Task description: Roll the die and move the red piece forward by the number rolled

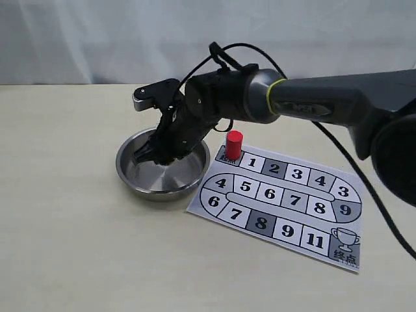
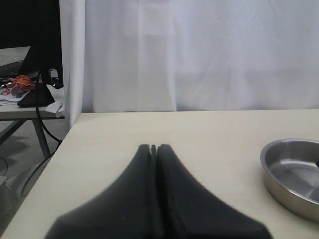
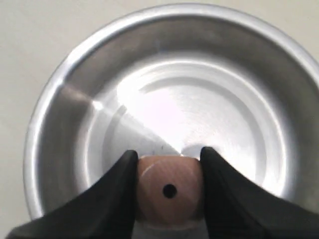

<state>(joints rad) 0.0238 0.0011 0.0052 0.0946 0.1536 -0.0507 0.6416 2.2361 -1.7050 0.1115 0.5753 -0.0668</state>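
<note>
Gripping die [image 3: 169,186] inside steel bowl [image 3: 50,114], right hand [image 3: 168,159] narrowed onto it; left hand [image 2: 153,148] pressed closed, empty.

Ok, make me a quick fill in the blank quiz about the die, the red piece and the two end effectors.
The ____ end effector grips the die over the bowl.
The die face toward the wrist camera shows ____ pip.
The red piece stands on the board next to the square numbered ____.
The left end effector is ____, holding nothing.
Missing: right, one, 1, shut.
</note>
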